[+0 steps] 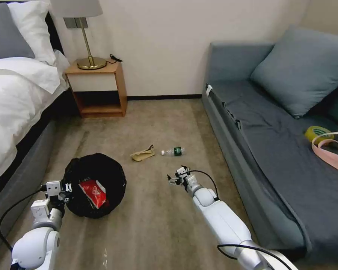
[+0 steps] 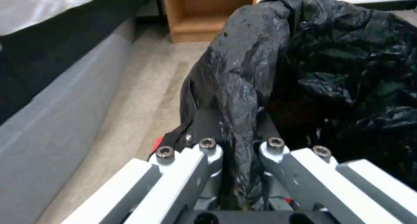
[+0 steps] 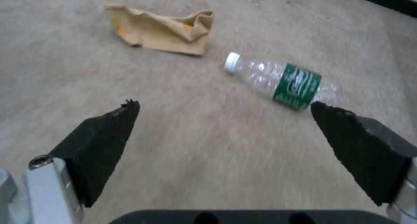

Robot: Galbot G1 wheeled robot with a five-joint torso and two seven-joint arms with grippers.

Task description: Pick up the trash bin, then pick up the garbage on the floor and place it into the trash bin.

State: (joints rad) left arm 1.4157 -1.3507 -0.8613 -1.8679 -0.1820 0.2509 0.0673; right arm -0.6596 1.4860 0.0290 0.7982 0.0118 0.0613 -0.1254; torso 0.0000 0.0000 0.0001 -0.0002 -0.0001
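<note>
Black plastic at the rim of the trash bin (image 1: 94, 183) is being pinched by the left gripper (image 1: 65, 187), and in the left wrist view the bag fold (image 2: 239, 119) is being squeezed between the two closed fingers (image 2: 208, 159). A red snack packet (image 1: 94, 193) is lying inside the bin. The bin is being kept low on the robot's left, near the grey bed base (image 1: 22, 161).

The right gripper (image 1: 175, 179) is being held over the carpet (image 1: 157, 225) with its fingers (image 3: 104, 136) spread wide and nothing between them. Two pieces of garbage are lying on the floor just beyond it: a clear bottle (image 1: 173, 151) with a green label and a crumpled tan paper bag (image 1: 142, 153), close beside each other but not touching.

A few things could be going wrong from here. The bottle is round and lying on its side, so it could be pushed away and sent rolling if only one finger is touching it first. The thin bag could be slipping out of the left pinch, and then the bin could be dropped or tipped. The paper bag is lying flat, so it could be missed by the fingers
</note>
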